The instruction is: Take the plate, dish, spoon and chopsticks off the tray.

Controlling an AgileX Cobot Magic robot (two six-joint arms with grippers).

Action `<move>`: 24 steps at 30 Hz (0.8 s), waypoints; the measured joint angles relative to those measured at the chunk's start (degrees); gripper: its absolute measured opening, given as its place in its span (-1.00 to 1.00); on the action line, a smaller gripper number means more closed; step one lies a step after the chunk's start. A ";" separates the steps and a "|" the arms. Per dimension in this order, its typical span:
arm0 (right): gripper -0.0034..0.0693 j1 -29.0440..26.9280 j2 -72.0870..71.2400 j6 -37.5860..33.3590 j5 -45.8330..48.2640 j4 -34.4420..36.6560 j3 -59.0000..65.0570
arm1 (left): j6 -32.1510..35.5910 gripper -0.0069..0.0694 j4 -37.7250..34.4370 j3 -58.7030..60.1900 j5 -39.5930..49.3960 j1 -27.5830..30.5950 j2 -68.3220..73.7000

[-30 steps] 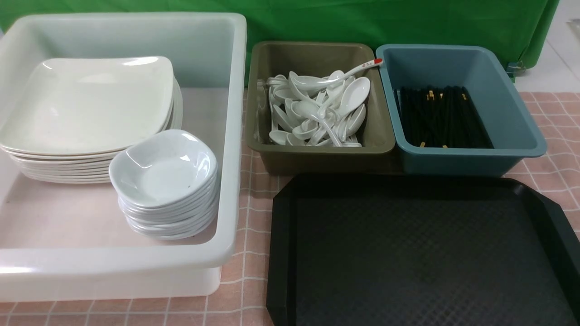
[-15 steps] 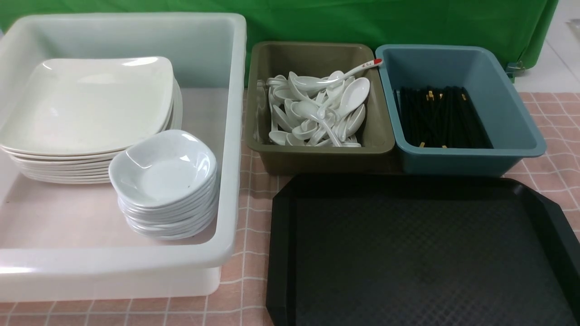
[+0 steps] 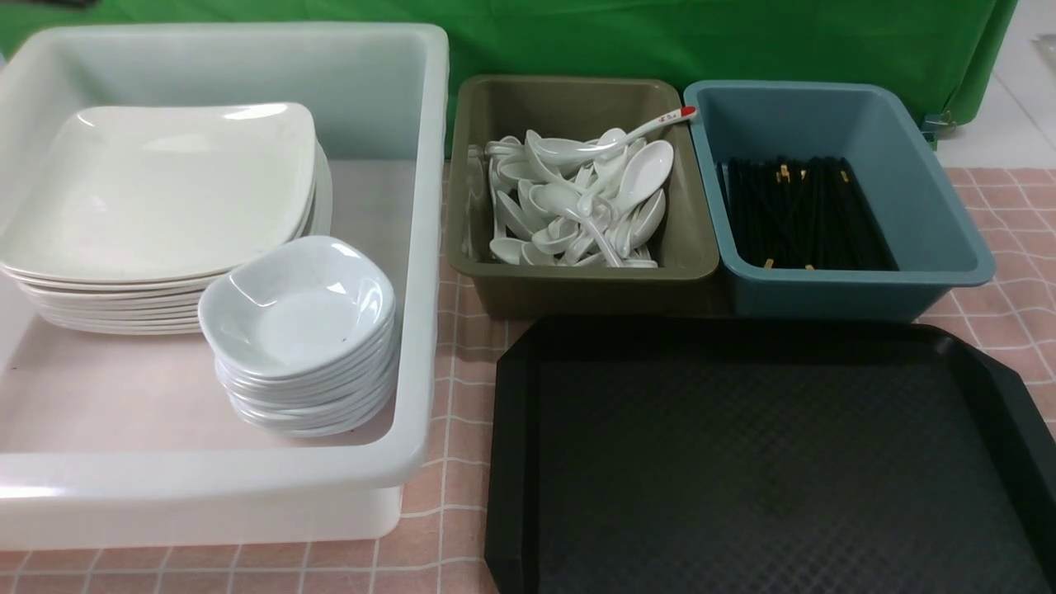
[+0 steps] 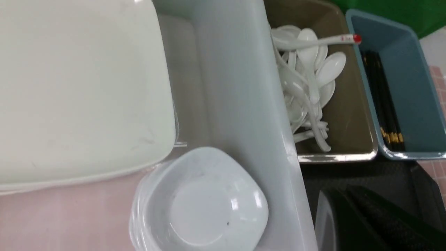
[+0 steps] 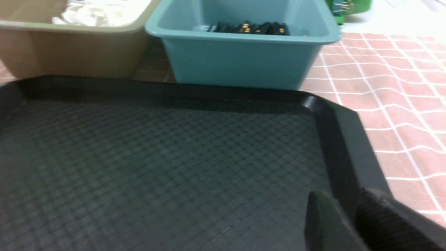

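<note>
- Tray (image 3: 767, 462) bare on the checked counter (image 3: 1015, 206), in front of the olive tub (image 3: 577, 280) and blue tub (image 3: 850, 289). Nothing left on it; task reads as essentially done.
- Plate (image 3: 157, 190) tops the plate stack inside the white tub (image 3: 421, 247); dish (image 3: 297, 309) tops the small stack just beside it, same tub.
- Spoon (image 3: 610, 144) lies on the pile of plain spoons in the olive tub, its red-marked handle end propped on the rim next to the blue tub.
- Chopsticks (image 3: 804, 214) among the black bundle in the blue tub; cannot single out the pair.
- Left claw (image 4: 348, 223): dark fingers close together, shut on nothing, above the white tub's wall near the tray.
- Right claw (image 5: 348, 223): low over the tray's near corner; fingers narrowly apart, holding nothing that shows; exact gap cannot be told.
- Risks, as I judge them: right claw sits close to the tray rim, so a careless retreat could snag and drag the tray into the tubs. Spoon handle overhanging the rim could be knocked out by a passing arm. Dish stack leans a little; a bump to the white tub might shift it.
- Writing: red marks on the spoon handle too small to read. No brands or labels seen.
</note>
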 joint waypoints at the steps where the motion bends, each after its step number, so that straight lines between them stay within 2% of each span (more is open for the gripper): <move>1: -0.33 -0.27 0.00 0.00 0.00 0.00 0.00 | 0.05 -0.83 0.11 0.75 0.00 -0.52 0.00; 5: -0.31 -1.07 0.00 0.00 0.00 0.00 0.00 | 1.16 -0.83 1.54 3.24 0.00 -4.86 0.00; 14: -0.26 -1.35 0.00 0.00 0.00 0.00 0.00 | 1.60 -0.83 9.11 5.89 -0.05 -20.13 -4.42; 20: -0.25 -1.35 0.00 0.00 0.00 0.00 0.00 | 1.60 -0.83 10.52 12.64 0.01 -25.72 -13.43; 24: -0.25 -1.35 0.00 0.00 0.00 0.00 0.00 | 1.49 -0.83 12.46 17.78 0.06 -26.36 -21.26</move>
